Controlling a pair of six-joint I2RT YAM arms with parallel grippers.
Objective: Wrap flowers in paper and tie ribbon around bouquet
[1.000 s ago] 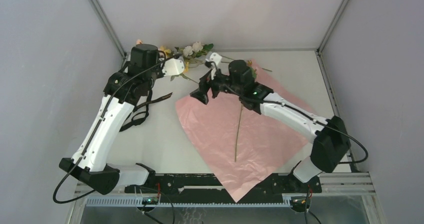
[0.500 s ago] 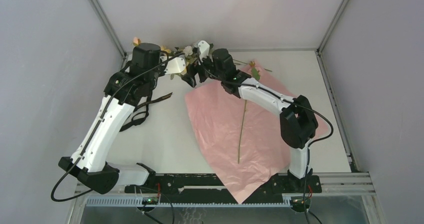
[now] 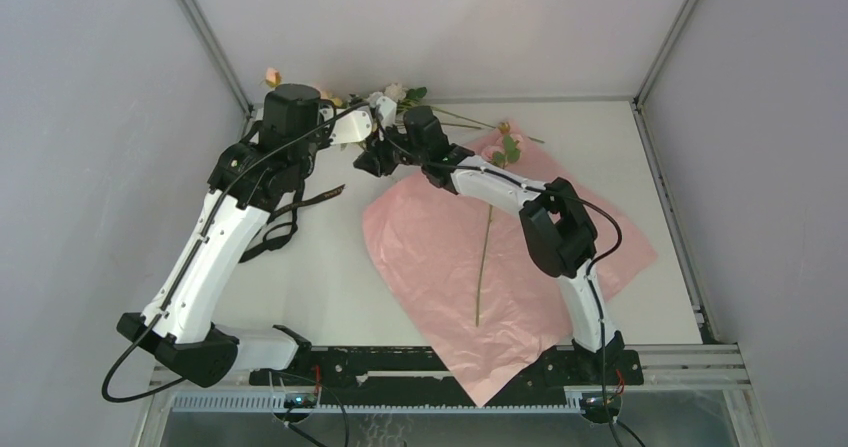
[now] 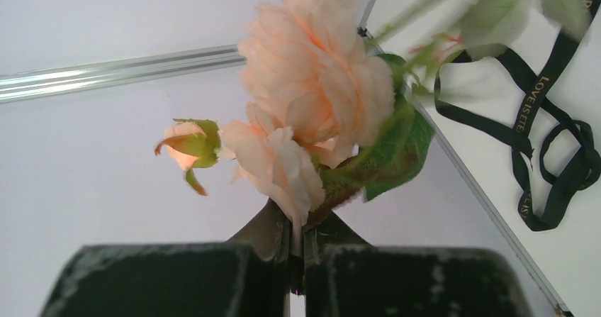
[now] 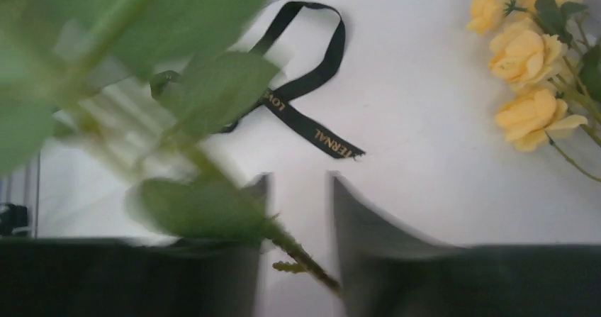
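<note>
The left claw [image 4: 296,235] is pinching shut on the base of a peach rose spray [image 4: 312,83] and holding it up at the far-left corner of the table [image 3: 320,267]. The right claw [image 5: 298,189] is hovering just beside it with its jaws partly apart. A leafy stem [image 5: 212,168] is crossing the foot of the gap. It is too blurred to tell whether either pad is touching it.

The step in hand is probably taking a spray over to the pink sheet of paper [image 3: 430,247], where one lone stem [image 3: 483,267] is already lying. To do it well, the right claw should be squeezing bare stem below the leaves, since foliage would slip or tear. The left claw should be letting go only once that hold is firm.

The spray should then be going down alongside the lone stem, with its blooms pointing toward the same far corner. It should be lowered rather than dragged, because the thin sheet will be shifting easily. The black ribbon [image 5: 319,136] and the yellow blooms [image 5: 528,54] are lying close below, so the carry should be passing above them.
</note>
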